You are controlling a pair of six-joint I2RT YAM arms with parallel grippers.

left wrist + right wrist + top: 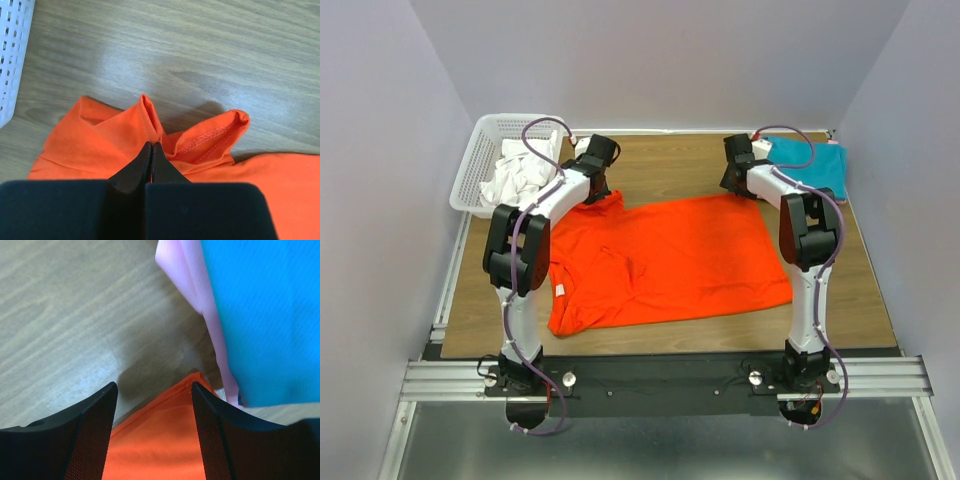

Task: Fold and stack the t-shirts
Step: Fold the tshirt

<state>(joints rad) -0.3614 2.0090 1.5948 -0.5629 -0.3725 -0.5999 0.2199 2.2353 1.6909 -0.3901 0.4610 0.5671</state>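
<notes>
- The orange shirt (665, 260) lies spread flat in the middle of the surface (670, 160), with no fold made in it yet.
- The left claw (151, 147) is pinched tight on a raised tuck of orange cloth at the shirt's far-left corner, where a stitched hem curls up beside it.
- The right claw (152, 390) is spread wide, its fingers either side of the shirt's far-right corner. It grips nothing, and the cloth lies between the jaws, not clamped.
- Done so far: a teal shirt (270, 315) lies folded at the far-right corner of the surface, on top of a pink shirt (200, 295) whose edge shows along its left side. This looks like the start of the stack.
- Left to do: close the right claw on its corner, fold the orange shirt and carry it to the stack.
- White cloth (520, 170) sits bunched in the basket (470, 185) at the far left. It is probably one or more shirts awaiting their turn, though the overhead view is too coarse to count them.
- By this reckoning the task is somewhere near its middle.
</notes>
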